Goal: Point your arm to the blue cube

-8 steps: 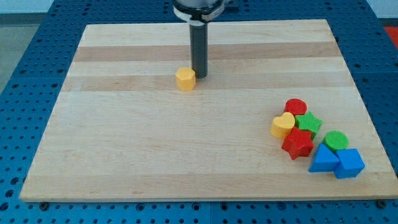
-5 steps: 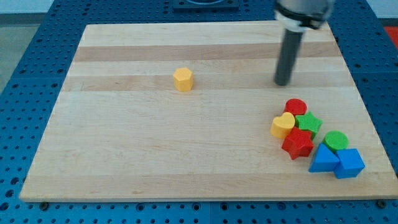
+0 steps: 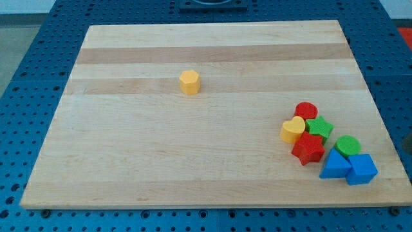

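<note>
The blue cube (image 3: 362, 169) sits at the lower right of the wooden board (image 3: 193, 161), touching a blue triangle (image 3: 335, 165) on its left. A green cylinder (image 3: 348, 145) lies just above the two. My tip does not show in the view. Only a thin dark sliver (image 3: 409, 140) shows at the view's right edge, level with the green cylinder; I cannot tell what it is.
A red star (image 3: 308, 149), a green star (image 3: 319, 128), a yellow heart (image 3: 293, 129) and a red cylinder (image 3: 306, 111) cluster up and left of the blue cube. A yellow hexagon (image 3: 190, 82) stands alone in the upper middle of the board.
The rod moved from beside the yellow hexagon to the right, above the cluster, and has now left the view on the right. No block has moved.
</note>
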Controlling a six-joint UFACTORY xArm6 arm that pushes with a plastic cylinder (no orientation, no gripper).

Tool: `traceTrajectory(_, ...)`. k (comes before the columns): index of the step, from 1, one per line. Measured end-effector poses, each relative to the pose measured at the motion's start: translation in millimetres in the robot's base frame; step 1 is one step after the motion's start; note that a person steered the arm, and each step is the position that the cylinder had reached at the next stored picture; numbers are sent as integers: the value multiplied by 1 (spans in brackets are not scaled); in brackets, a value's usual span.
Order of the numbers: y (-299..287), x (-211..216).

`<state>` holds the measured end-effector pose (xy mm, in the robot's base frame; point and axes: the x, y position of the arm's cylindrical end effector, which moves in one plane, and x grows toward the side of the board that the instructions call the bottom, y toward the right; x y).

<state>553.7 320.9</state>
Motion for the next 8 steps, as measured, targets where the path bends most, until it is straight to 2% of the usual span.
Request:
traceTrajectory(2,-14,63)
traceTrajectory(4,-55,63)
traceTrajectory(6,-63,63)
traceTrajectory(8,-64,44)
